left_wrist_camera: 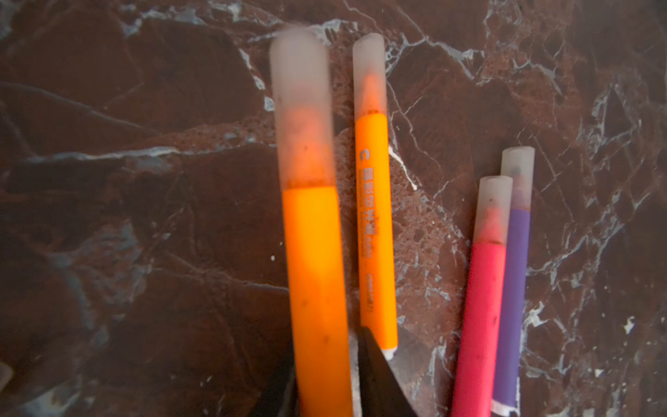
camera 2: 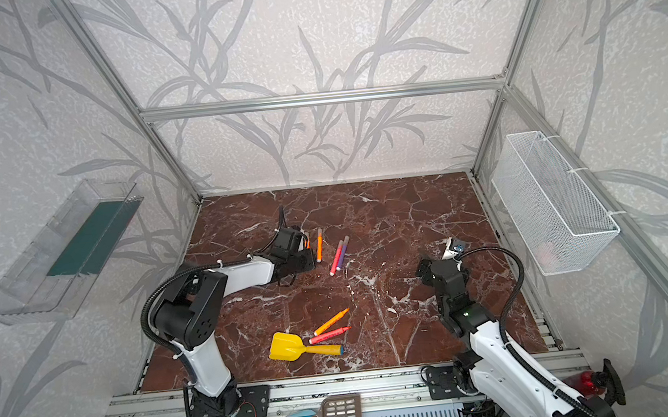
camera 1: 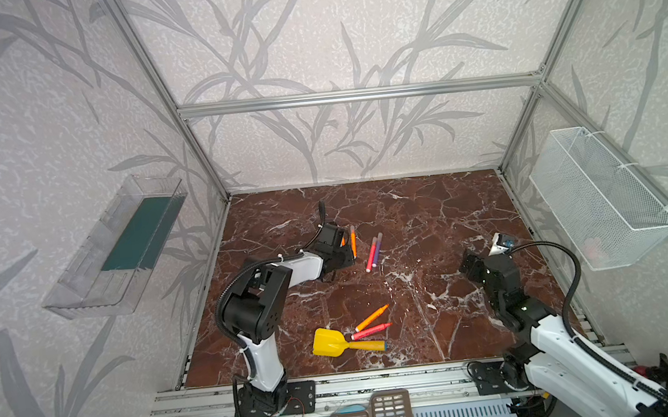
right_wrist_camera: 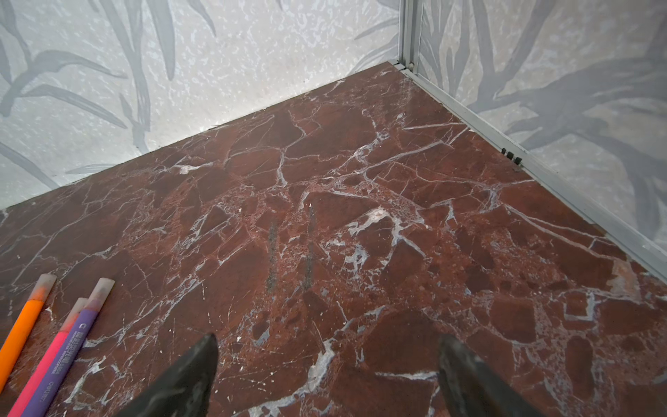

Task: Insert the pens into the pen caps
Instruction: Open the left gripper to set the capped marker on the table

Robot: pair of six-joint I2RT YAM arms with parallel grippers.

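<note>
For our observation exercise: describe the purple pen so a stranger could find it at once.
Find the marble table and look near its middle. Two capped pens lie side by side there. The purple pen lies beside the pink pen; no other pen is purple.

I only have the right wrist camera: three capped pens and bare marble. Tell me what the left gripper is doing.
Observer: The left gripper is right beside the lying orange pen that you can see. A second capped orange pen sits between its jaws. I can't tell whether they are clamped on it.
Operator: Count the pens without caps for me.
Observer: There are two, near the front edge of the table. One is an uncapped orange pen and the other an uncapped pink-red pen. Both have bare pointed tips.
</note>
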